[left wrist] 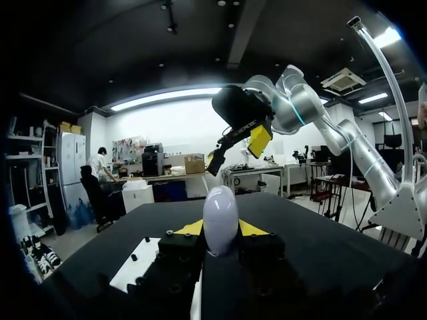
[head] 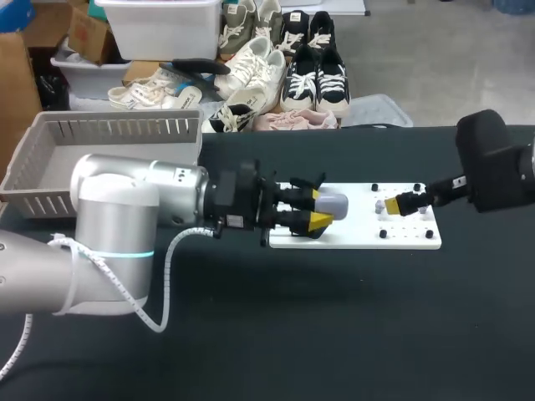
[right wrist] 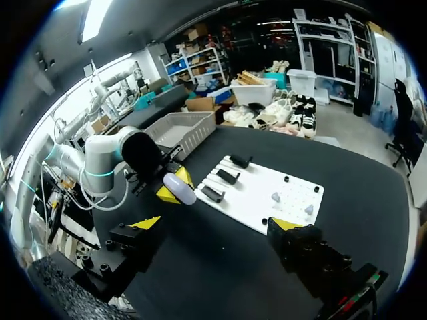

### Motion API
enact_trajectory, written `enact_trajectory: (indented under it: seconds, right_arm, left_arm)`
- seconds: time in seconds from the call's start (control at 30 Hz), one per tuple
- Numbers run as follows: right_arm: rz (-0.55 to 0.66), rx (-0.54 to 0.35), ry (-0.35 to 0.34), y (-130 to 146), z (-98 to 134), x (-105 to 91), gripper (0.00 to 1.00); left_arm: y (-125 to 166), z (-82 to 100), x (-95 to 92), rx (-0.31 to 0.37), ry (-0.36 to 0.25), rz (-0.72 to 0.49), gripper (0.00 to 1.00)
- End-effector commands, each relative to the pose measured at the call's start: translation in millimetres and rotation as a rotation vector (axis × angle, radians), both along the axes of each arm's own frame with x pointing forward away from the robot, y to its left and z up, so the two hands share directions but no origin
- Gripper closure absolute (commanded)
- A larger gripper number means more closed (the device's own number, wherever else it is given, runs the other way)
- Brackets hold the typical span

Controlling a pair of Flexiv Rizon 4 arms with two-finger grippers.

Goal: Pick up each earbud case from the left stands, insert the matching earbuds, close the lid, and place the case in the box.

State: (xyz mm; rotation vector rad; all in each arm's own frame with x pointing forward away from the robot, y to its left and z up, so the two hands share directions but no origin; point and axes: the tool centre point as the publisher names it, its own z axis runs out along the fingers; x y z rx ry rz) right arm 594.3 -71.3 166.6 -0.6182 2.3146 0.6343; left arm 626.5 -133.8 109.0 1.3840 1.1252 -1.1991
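Head view: your left arm (head: 142, 196) is out over the left end of the board (head: 410, 238), left jaws pinching the case (head: 333, 203) just above it. Your right arm (head: 493, 167) hangs over the board's right end, and the box (head: 50, 159) sits well left of the board.

Left wrist view: the case is clamped from both sides, with the board below.

Right wrist view: your right jaws are spread wide just off the board, and two earbuds (right wrist: 275, 197) rest on it.

Black table (head: 334, 334) with white board (head: 359, 227) and grey basket (head: 117, 128)
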Motion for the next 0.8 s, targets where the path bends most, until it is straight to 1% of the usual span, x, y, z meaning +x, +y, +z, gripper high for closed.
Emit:
enact_trajectory:
  seconds: [0.03, 0.17, 0.47, 0.8]
  right_arm:
    - [0.002, -0.03, 0.032, 11, -2, -1.6, 0.0]
    - [0.014, -0.04, 0.049, 18, -10, -2.3, 0.0]
    - [0.024, -0.037, 0.049, 29, -12, -2.9, 0.0]
    - [0.032, -0.041, 0.068, 35, -18, -6.2, 0.0]
  left_arm:
    - [-3, -2.8, -0.7, -0.005, -0.003, 0.002, 1.0]
    - [-4, -3.1, -0.9, -0.005, -0.009, 0.001, 1.0]
    - [-5, -3.6, 0.6, 0.004, -0.015, 0.012, 1.0]
    - [-7, -5.7, 0.4, -0.006, -0.017, 0.028, 1.0]
